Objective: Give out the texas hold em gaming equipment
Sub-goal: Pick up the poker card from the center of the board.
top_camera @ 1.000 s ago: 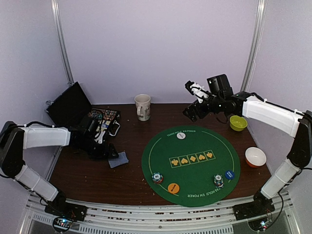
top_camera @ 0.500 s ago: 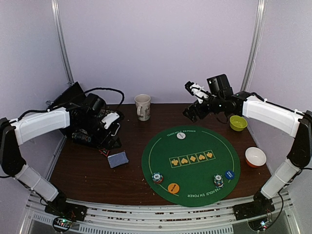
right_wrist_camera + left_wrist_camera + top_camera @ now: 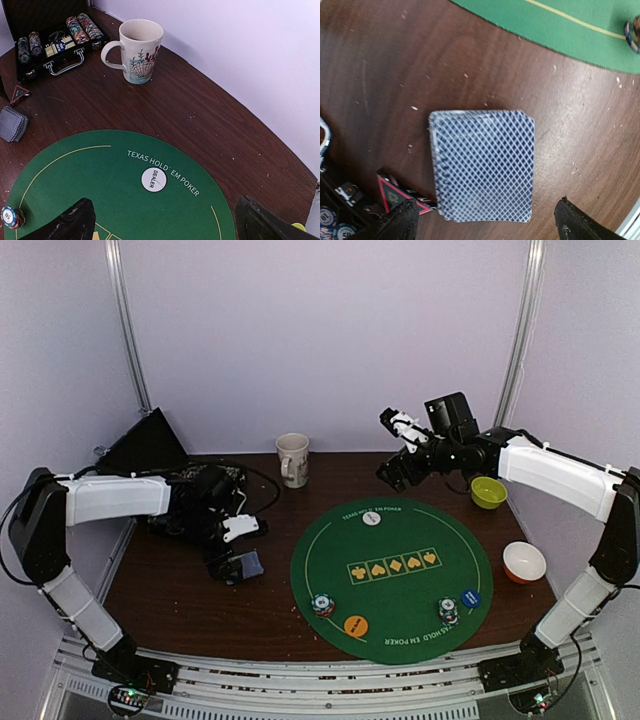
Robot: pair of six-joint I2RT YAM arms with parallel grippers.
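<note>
A deck of blue-backed cards (image 3: 482,165) lies on the brown table left of the green mat; it also shows in the top view (image 3: 249,565) and the right wrist view (image 3: 12,124). My left gripper (image 3: 485,227) is open, its fingertips (image 3: 395,225) to either side of the deck's near end, not touching it; in the top view it (image 3: 230,562) is right beside the deck. My right gripper (image 3: 162,225) is open and empty, held high above the mat's far edge (image 3: 392,472). On the mat lie a white dealer button (image 3: 153,179), an orange button (image 3: 356,625), a blue button (image 3: 471,598) and two chip stacks (image 3: 322,605) (image 3: 448,611).
An open black chip case (image 3: 55,42) stands at the back left, partly behind my left arm. A beige mug (image 3: 292,458) stands at the back centre. A yellow-green bowl (image 3: 488,492) and a white bowl (image 3: 524,562) sit right of the green mat (image 3: 400,540). A small red-edged triangle (image 3: 395,195) lies by the deck.
My left arm rose from beside the deck toward the chip case, then came back down over the deck. The deck and the right arm have not moved.
</note>
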